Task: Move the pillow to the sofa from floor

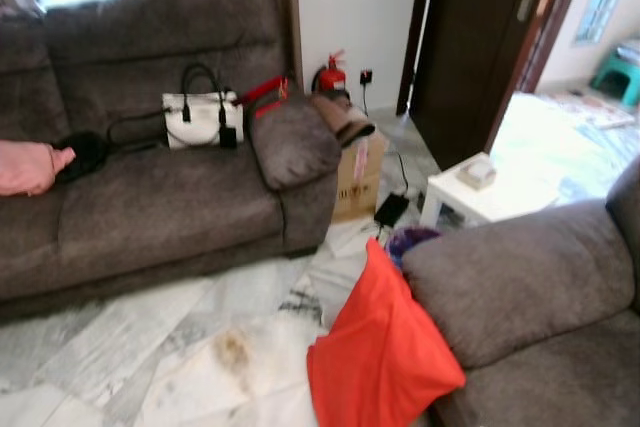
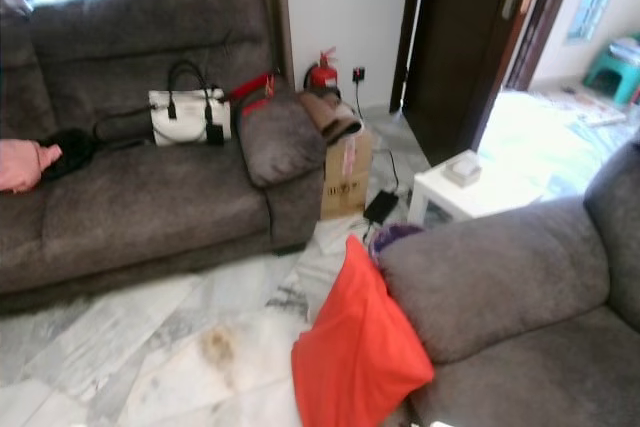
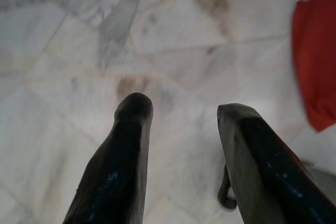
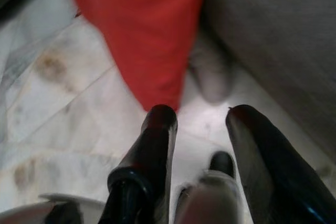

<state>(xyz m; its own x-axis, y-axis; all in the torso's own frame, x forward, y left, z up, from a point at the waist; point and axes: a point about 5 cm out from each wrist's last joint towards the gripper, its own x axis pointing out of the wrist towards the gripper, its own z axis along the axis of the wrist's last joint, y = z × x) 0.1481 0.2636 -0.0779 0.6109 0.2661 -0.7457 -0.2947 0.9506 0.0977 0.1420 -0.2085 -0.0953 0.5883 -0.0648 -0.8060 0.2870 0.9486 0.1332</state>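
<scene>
Red pillow (image 1: pixel 378 355) stands on the marble floor (image 1: pixel 180 347), leaning against the armrest front of the near grey sofa (image 1: pixel 520 287) on the robot's right. A purple item (image 1: pixel 410 240) sits just behind the pillow's top corner, touching that armrest.

Surroundings: second grey sofa (image 1: pixel 150 197) across the floor carries a white handbag (image 1: pixel 202 117) with black straps, a black item (image 1: pixel 85 152) and something pink (image 1: pixel 30 167) at its left end. Beside its armrest: cardboard box (image 1: pixel 358 179) with brown cloth on top, red print on the box too blurred to read. Red fire extinguisher (image 1: pixel 331 72) by the wall, black adapter (image 1: pixel 391 209) and cable on the floor, small white table (image 1: pixel 480 192) with a tissue box, dark door (image 1: pixel 470 37) behind.

Left gripper (image 3: pixel 181 116): fingers apart, empty, over bare floor, pillow edge off to one side. Right gripper (image 4: pixel 197 119): fingers apart, empty, just short of the pillow's lower corner, not touching it.
</scene>
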